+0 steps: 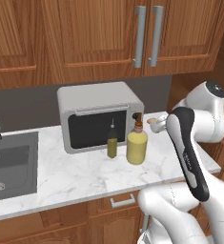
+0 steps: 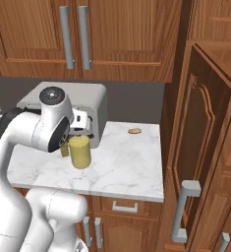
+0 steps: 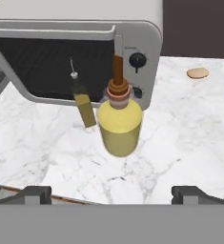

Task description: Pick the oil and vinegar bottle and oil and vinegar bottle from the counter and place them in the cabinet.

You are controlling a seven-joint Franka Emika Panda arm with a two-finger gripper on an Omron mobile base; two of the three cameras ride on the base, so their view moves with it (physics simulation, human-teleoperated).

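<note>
Two oil and vinegar bottles stand on the marble counter (image 1: 80, 174) in front of the microwave. The squat clear one (image 3: 119, 126) (image 1: 137, 147) (image 2: 80, 151) holds pale yellow liquid and has a brown neck. Just left of it is the slim olive-green one (image 3: 85, 107) (image 1: 112, 143) with a thin spout. My gripper (image 3: 114, 193) hovers above and in front of the squat bottle, open wide with nothing between its fingers. The tall reddish-brown cabinet (image 2: 205, 138) rises at the counter's right end, its wide door swung toward me, with a grey bar handle (image 2: 182, 211).
A grey microwave (image 1: 98, 114) (image 3: 75, 43) stands right behind the bottles. A small tan round item (image 3: 198, 73) (image 2: 134, 131) lies on the counter to the right. The sink (image 1: 8, 164) is at the far left. Wall cupboards (image 1: 108, 33) hang overhead.
</note>
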